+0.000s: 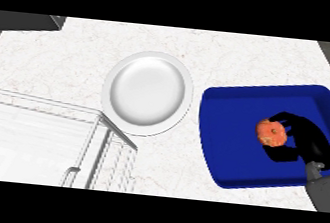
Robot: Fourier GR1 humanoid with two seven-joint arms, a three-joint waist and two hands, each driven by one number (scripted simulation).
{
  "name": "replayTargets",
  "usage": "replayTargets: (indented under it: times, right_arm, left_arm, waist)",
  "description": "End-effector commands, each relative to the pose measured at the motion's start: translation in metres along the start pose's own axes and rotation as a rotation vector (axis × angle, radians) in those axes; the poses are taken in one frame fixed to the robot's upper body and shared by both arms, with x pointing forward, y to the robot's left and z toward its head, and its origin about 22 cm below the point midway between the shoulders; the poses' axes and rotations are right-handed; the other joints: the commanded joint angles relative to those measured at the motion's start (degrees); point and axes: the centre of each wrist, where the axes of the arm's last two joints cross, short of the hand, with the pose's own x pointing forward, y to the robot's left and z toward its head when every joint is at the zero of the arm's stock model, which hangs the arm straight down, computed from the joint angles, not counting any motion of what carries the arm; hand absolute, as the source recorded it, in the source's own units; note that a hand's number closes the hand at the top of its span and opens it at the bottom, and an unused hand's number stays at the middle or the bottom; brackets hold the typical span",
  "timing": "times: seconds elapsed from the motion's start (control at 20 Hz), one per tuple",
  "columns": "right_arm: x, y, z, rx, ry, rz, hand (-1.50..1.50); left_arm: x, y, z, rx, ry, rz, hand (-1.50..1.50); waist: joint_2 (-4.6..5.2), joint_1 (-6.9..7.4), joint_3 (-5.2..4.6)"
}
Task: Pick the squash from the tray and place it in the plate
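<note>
An orange squash (270, 133) lies in the blue tray (231, 115) at the right of the counter. My right hand (306, 139) reaches in from the lower right, its black fingers and thumb curled round the squash's right side. A white plate (149, 92) sits on the counter just left of the tray, with nothing on it. My left hand does not show.
A white box-like cabinet fills the lower left, its corner close to the plate's lower edge. A dark object (21, 21) sits at the counter's far left corner. The counter is white marble.
</note>
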Motion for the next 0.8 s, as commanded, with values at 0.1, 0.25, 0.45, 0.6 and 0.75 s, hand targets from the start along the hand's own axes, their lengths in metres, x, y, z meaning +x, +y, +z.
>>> replayTargets:
  times: [0.1, 0.25, 0.45, 0.6, 0.75]
  right_arm:
    - [0.007, 0.011, -0.003, -0.014, -0.031, 0.065, 1.5]
    - [0.009, 0.008, -0.005, -0.047, -0.045, 0.085, 1.5]
    - [0.035, -0.023, -0.008, -0.264, -0.163, -0.017, 1.5]
    - [0.118, 0.037, 0.027, -0.204, -0.342, -0.08, 1.5]
    - [0.174, 0.06, 0.055, -0.161, -0.467, -0.134, 1.5]
  left_arm:
    - [-0.056, -0.031, 0.016, -0.104, 0.308, 0.148, 0.0]
    - [-0.055, -0.033, 0.018, -0.108, 0.312, 0.154, 0.0]
    - [-0.056, -0.029, 0.022, -0.08, 0.327, 0.145, 0.0]
    - [-0.043, -0.023, 0.02, -0.091, 0.279, 0.125, 0.0]
    - [-0.023, -0.019, 0.01, -0.107, 0.194, 0.113, 0.0]
  waist:
    - [2.48, -1.04, -2.66]
    - [2.33, -1.61, -2.66]
    - [1.61, -2.76, -2.63]
    - [1.69, 0.75, -3.0]
    - [2.22, 4.42, -3.36]
